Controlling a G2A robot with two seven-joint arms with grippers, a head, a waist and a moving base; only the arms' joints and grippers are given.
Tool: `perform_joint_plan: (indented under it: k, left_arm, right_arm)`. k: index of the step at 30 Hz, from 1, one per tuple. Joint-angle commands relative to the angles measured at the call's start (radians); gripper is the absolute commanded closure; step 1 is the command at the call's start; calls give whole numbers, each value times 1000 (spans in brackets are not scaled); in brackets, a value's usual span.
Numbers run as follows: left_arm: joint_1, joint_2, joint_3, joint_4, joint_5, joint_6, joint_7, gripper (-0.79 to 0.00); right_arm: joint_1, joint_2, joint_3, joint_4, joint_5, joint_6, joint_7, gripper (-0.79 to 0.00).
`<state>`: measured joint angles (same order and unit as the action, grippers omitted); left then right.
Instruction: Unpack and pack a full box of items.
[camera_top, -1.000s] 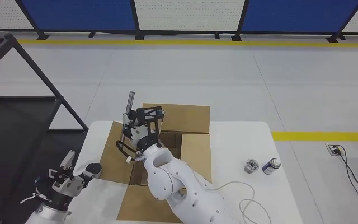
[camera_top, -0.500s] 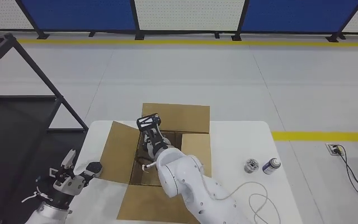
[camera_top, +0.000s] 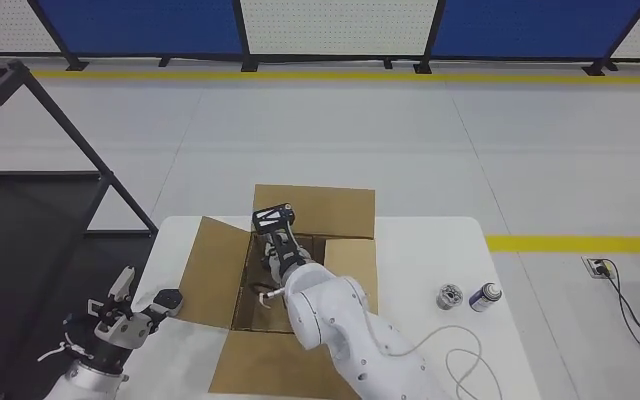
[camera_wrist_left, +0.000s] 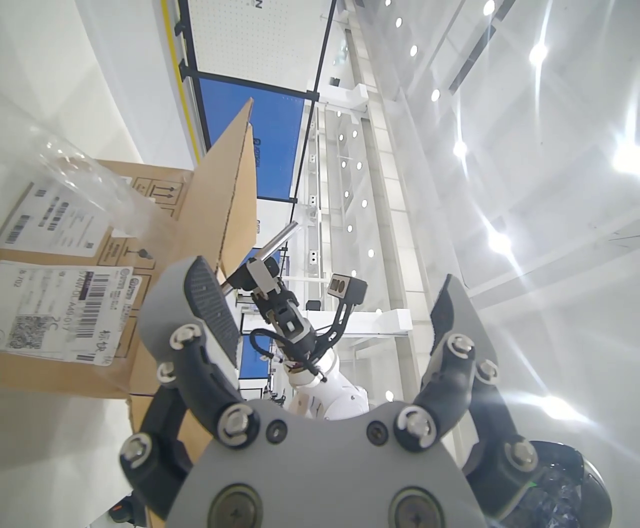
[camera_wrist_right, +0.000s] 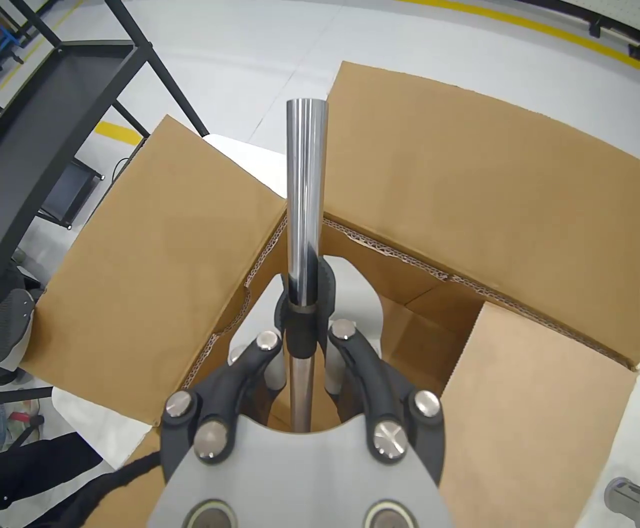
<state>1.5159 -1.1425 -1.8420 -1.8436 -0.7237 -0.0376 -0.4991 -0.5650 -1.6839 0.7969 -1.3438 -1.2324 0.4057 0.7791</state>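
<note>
An open cardboard box (camera_top: 315, 208) stands on the white table (camera_top: 440, 250) with its flaps spread. My right gripper (camera_top: 272, 222) hangs over the box's back left part, shut on a shiny metal rod (camera_wrist_right: 305, 190). In the right wrist view the gripper (camera_wrist_right: 303, 285) clamps the rod low on its length, and the rod points up and outward above the flaps. My left gripper (camera_top: 145, 292) sits off the table's left edge beside the box's left flap, open and holding nothing. The left wrist view looks past the gripper (camera_wrist_left: 325, 295) up at the rod (camera_wrist_left: 272, 245).
Two small cans (camera_top: 449, 296) (camera_top: 485, 296) stand on the table's right side. A black metal rack (camera_top: 50, 200) stands left of the table. A crumpled clear plastic bag (camera_wrist_left: 85, 175) lies against the box's labelled side.
My right gripper has carried the rod from above the left flap rightward over the box opening, and the rod now tips toward the top camera. The left arm has kept still.
</note>
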Motion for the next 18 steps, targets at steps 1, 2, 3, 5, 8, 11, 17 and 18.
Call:
perform_joint_plan:
  k: [1, 2, 3, 5, 8, 11, 17, 18]
  left_arm:
    - [0, 0, 0, 0, 0, 0, 0, -785]
    - [0, 0, 0, 0, 0, 0, 0, -785]
    - [0, 0, 0, 0, 0, 0, 0, -785]
    - [0, 0, 0, 0, 0, 0, 0, -785]
    - [0, 0, 0, 0, 0, 0, 0, -785]
    - [0, 0, 0, 0, 0, 0, 0, -785]
    - [0, 0, 0, 0, 0, 0, 0, -785]
    - [0, 0, 0, 0, 0, 0, 0, -785]
  right_arm:
    - [17, -7, -28, 23, -56, 0, 37, 0]
    - [36, -12, -44, 51, -85, -12, 62, 0]
    - [50, -17, -55, 74, -109, -2, 83, 0]
    - [82, -29, -95, 120, -162, -15, 133, 0]
    - [119, -46, -130, 177, -188, -65, 195, 0]
    - [146, -63, -136, 216, -174, -101, 233, 0]
    - [168, -80, -131, 262, -155, -189, 287, 0]
    - [170, -82, -129, 270, -152, -195, 289, 0]
